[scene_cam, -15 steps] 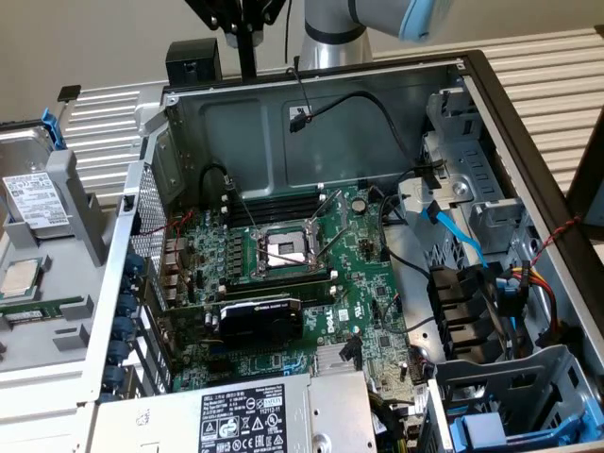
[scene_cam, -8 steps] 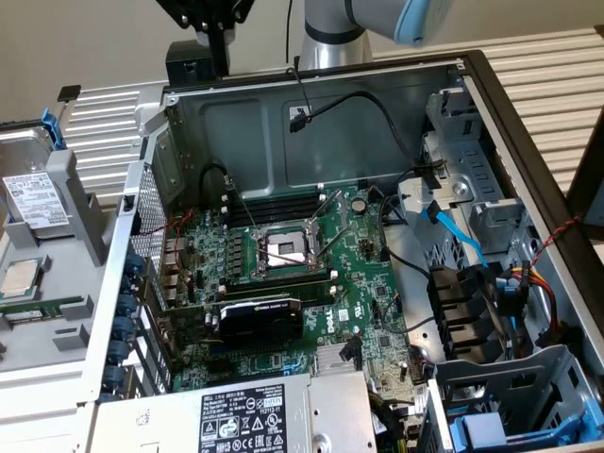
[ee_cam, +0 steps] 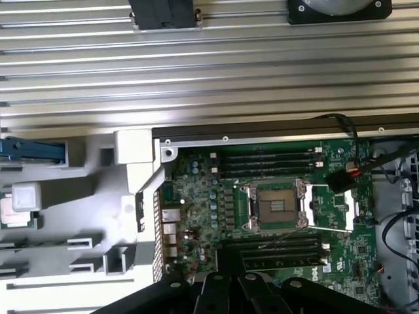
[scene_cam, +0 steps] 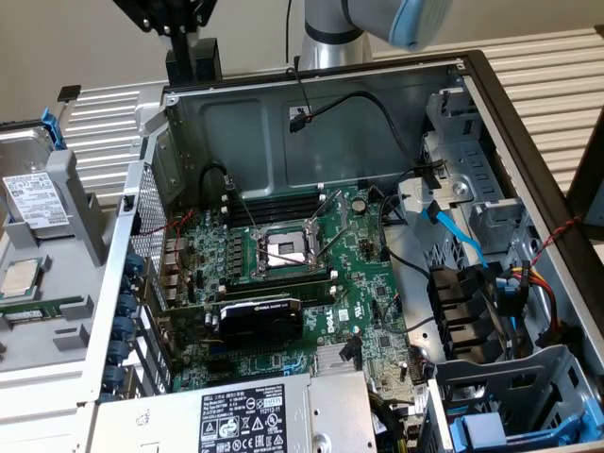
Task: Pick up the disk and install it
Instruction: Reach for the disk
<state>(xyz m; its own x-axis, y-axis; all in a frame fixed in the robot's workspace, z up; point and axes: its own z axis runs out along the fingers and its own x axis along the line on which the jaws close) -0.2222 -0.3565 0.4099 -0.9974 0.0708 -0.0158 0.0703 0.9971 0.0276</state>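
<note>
Closed jaws hover high — disk [scene_cam: 34, 200] apparently well apart.

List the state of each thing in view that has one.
Silver hard drive with white label, blue carrier: lying in the grey tray, not held.
Black gripper: fingers shut, holding nothing.
Grey metal computer case: side open.
Silver processor socket: empty, cover flipped open.
Small square silver chip: lying in tray.

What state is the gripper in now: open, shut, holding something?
Gripper: shut, holding nothing; the silver metal hard drive with white label lies apart from it.
</note>
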